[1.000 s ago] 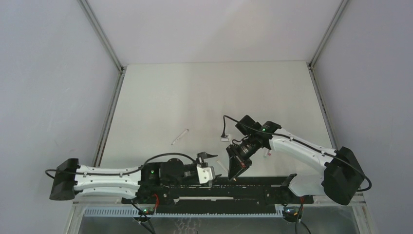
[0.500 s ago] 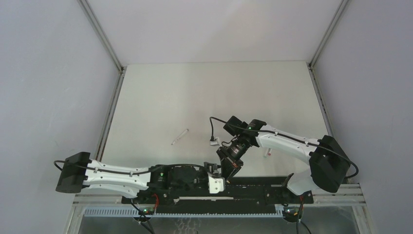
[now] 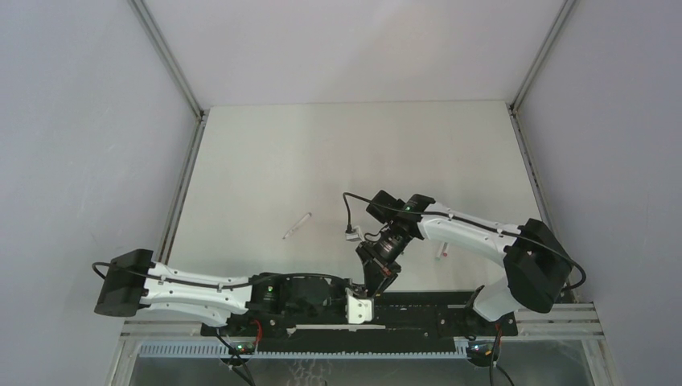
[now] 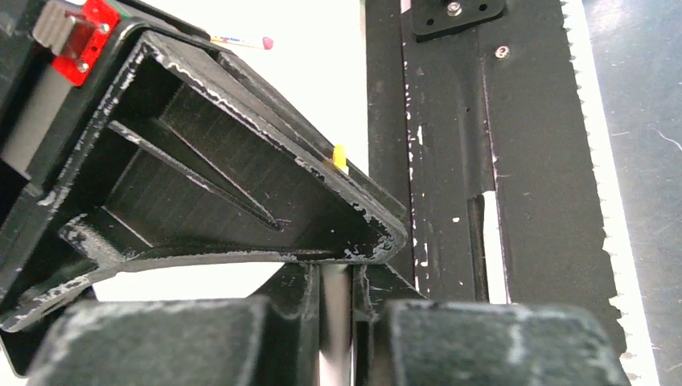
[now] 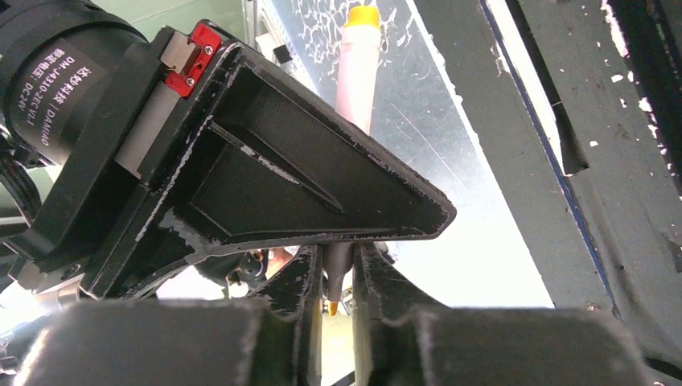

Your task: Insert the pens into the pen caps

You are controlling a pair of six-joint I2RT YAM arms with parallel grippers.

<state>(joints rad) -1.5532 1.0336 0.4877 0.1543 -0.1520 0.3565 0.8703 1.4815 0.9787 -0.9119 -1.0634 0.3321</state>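
the left gripper and right gripper are matt black plastic, coarse-grained, their edges chipped and scuffed pale. a small red tab on the left gripper looks glossy. the pen has a smooth white plastic barrel with a soft sheen. the counter is matt, smooth and off-white. the black rail looks like painted metal, its coating flecked and worn.
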